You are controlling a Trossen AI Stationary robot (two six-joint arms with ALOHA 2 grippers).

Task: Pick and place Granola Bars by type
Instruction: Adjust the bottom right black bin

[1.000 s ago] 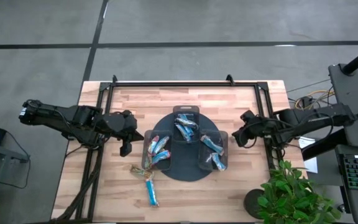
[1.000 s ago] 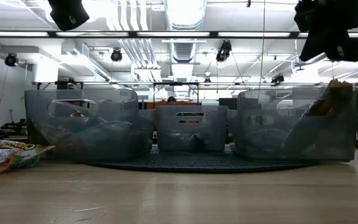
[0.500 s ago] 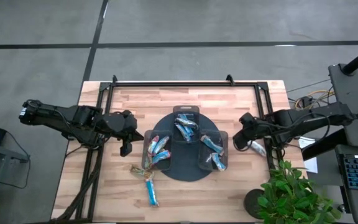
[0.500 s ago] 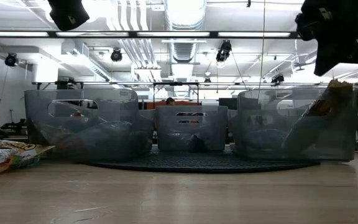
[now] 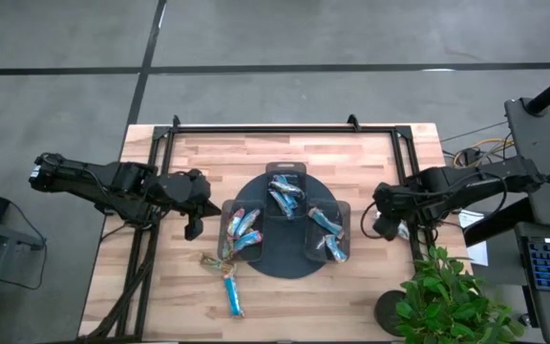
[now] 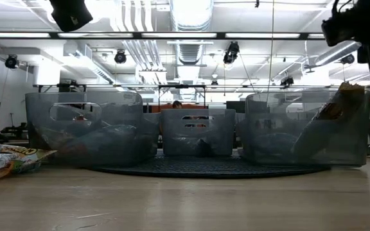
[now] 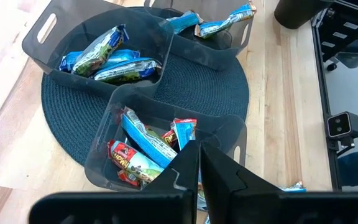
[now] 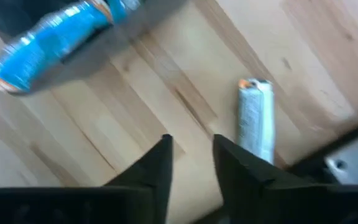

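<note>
1. Near edge of the tabletop (image 5: pixel 370 296): you have loose Granola Bars (image 5: pixel 229 279) lying outside the bins, just beside the dark round mat (image 5: pixel 285 258) on the left arm's side. I count two or three there, not yet sorted.
2. Middle: three clear bins (image 5: pixel 240 232) sit on the mat, each already holding several bars, mostly blue wrappers with some red ones in the left-side bin per the left wrist view. So most of the sorting looks done.
3. Your left hand (image 5: pixel 195 204) hangs just beside the left-side bin, fingers pressed together with nothing between them, over the bin's rim in its wrist view.
4. Your right hand (image 5: pixel 386 223) is low over the right side of the tabletop, well apart from the bins. Its fingers stand slightly apart and hold nothing. A silver-wrapped bar (image 8: pixel 256 121) lies on the wood just beside them, so that one is also left to pick.
5. A blue bar (image 8: pixel 48 45) shows in the right wrist view under a bin wall. It is probably inside the right-side bin, but blur makes that hard to confirm.
6. Hidden: the low view shows only bin walls and the wrappers at the left edge (image 6: pixel 5 160). The right hand is cut off at the corner there, and the silver bar does not show.
</note>
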